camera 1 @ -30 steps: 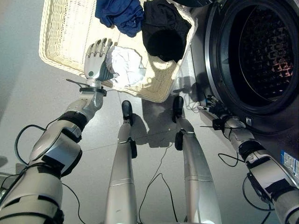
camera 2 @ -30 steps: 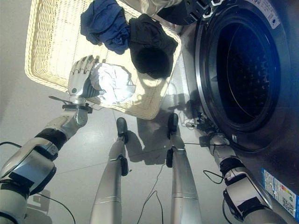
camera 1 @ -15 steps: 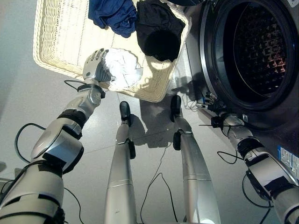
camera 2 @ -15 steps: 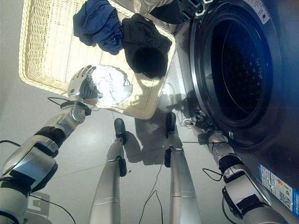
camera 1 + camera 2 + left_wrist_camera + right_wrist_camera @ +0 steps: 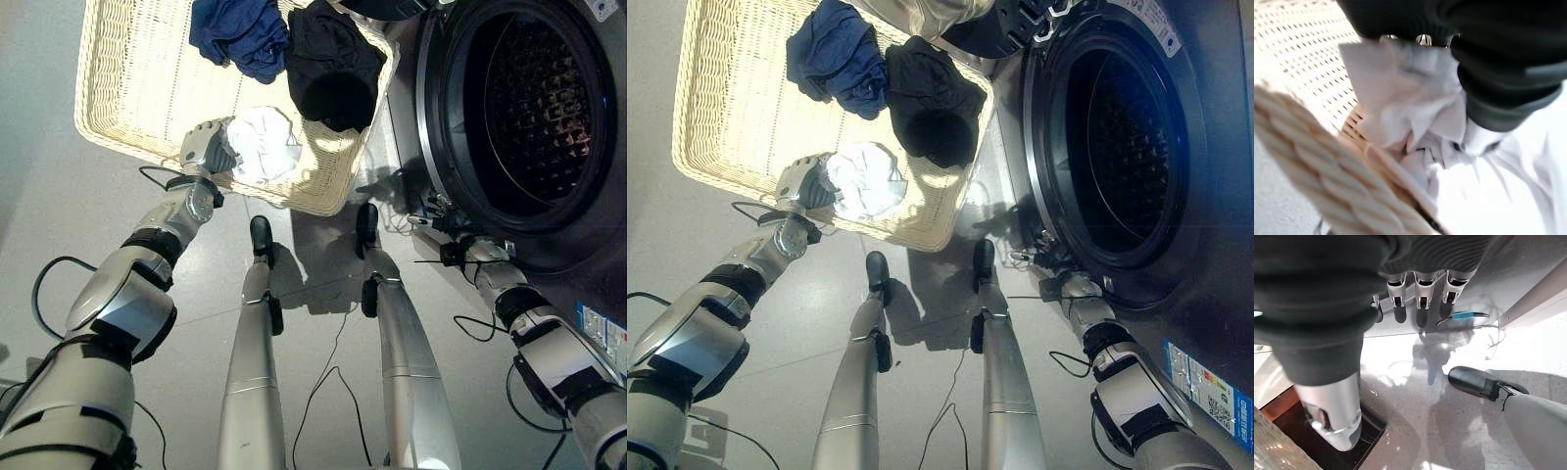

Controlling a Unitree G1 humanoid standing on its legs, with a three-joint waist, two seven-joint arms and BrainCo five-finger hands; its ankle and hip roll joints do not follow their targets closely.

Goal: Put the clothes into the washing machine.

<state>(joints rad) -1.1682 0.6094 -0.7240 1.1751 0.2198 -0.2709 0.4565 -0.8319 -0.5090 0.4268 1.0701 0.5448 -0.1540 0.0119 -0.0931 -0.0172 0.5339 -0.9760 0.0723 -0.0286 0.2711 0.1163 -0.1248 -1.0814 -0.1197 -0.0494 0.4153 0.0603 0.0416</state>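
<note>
Fingers (image 5: 201, 138) of the left hand (image 5: 206, 149) curled into the white garment (image 5: 265, 143), near edge of the wicker basket (image 5: 127, 78); blue garment (image 5: 240, 29) and black garment (image 5: 333, 64) lie farther in. Left wrist view: we see white cloth bunched against the thumb. Right wrist view: right hand (image 5: 1415, 298) fingers relaxed, holding nothing, beside the washing machine (image 5: 519, 108).

Left hand (image 5: 801, 182) is gripping the white garment (image 5: 862, 180) in the wicker basket (image 5: 730, 108), upper left. Washing machine drum (image 5: 1112, 147) is sitting open, upper right.
</note>
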